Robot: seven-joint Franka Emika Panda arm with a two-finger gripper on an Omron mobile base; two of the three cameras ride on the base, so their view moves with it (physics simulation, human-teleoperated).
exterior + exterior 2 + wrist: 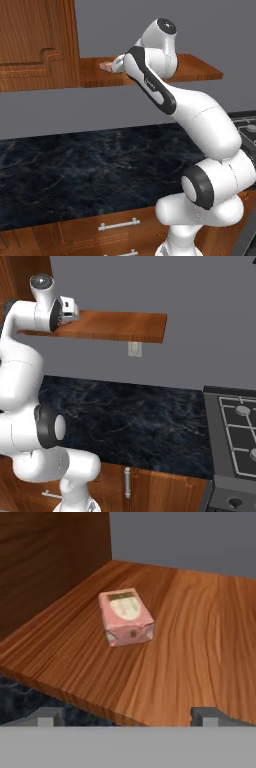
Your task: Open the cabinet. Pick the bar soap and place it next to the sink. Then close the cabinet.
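Note:
The cabinet's reddish-brown door (pixel 35 45) is shut at the left, and the wooden shelf (pixel 200 70) (pixel 125 326) (pixel 200 637) beside it is bare to view. The bar soap (pixel 126 617) (pixel 106 65), a small pinkish block, lies on the shelf near the cabinet's side wall. My gripper (pixel 127 718) (pixel 114 65) is open at shelf height, just off the shelf's front edge. It points at the soap from a short way off, with nothing between its fingers. The sink is out of view.
A dark marble counter (pixel 75 165) (pixel 125 421) runs below the shelf. A stove (pixel 235 426) sits at its right end. Drawers with silver handles (pixel 119 225) lie under the counter. A wall outlet (pixel 134 349) is below the shelf.

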